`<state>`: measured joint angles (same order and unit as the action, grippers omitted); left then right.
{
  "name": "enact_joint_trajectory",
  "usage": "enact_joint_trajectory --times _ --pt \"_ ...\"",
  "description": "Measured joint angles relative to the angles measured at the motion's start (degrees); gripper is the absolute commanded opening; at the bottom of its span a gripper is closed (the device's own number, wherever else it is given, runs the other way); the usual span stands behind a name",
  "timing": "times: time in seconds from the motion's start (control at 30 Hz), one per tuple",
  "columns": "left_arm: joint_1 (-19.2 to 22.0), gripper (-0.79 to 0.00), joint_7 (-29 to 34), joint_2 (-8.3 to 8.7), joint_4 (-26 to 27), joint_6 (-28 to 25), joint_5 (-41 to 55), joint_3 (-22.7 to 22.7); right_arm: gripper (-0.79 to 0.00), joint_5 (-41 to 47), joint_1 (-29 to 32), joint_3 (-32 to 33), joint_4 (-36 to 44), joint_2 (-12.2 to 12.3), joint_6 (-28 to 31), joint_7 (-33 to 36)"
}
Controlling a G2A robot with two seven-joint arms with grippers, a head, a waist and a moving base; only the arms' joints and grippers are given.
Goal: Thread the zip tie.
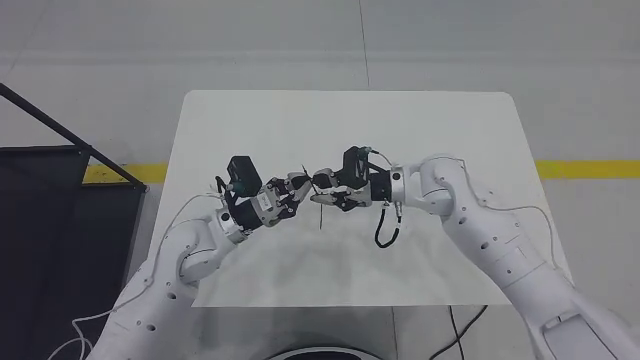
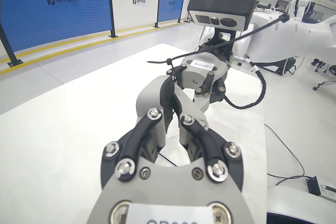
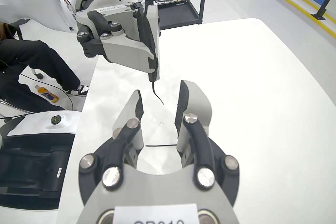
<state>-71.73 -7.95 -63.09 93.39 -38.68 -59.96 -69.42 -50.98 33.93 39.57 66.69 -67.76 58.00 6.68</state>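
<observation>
Right wrist view: the left gripper (image 3: 155, 75) has its jaws pressed together on the zip tie (image 3: 155, 94), held above the tabletop (image 3: 249, 78). The right gripper (image 3: 160, 91) has its jaws spread around the dangling tail. I judge threading is in hand; the next move calls for a precise pinch of that tail.

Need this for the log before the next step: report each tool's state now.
Left tool: shut on the tie.
Right tool: open, holding nothing.
</observation>
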Motion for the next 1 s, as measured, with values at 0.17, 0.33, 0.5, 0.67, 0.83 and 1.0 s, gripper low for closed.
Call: enact_joint_trajectory --times 0.17,0.33,0.5,0.67,0.83,1.0 --pt "0.3 -0.785 -0.1 -0.13 -0.4 -0.2 0.0 0.2 -0.785 -0.1 -0.1 -0.1 -0.2 -0.1 0.0 -0.1" --pt "0.6 -0.785 -0.2 -0.26 -1.0 -0.2 0.0 0.3 -0.785 -0.2 -0.2 -0.2 -0.4 -0.2 0.0 -0.2" --pt "0.7 -0.785 -0.4 -0.36 -1.2 -0.3 0.2 0.4 -0.785 -0.1 0.0 -0.3 -0.1 -0.2 0.0 -0.3" --pt "0.7 -0.637 -0.7 -0.44 -1.4 -0.3 0.1 0.3 -0.785 0.9 0.0 -0.3 -0.1 0.0 0.0 -0.3" --pt "0.7 -0.613 -0.4 -0.49 -1.4 -0.5 0.2 0.2 -0.785 1.6 0.0 -0.4 -0.1 0.2 0.0 -0.3" --pt "0.6 -0.631 -0.3 -0.54 -1.5 -0.5 0.3 0.1 -0.785 2.2 -0.1 -0.4 -0.1 0.4 0.0 -0.2"
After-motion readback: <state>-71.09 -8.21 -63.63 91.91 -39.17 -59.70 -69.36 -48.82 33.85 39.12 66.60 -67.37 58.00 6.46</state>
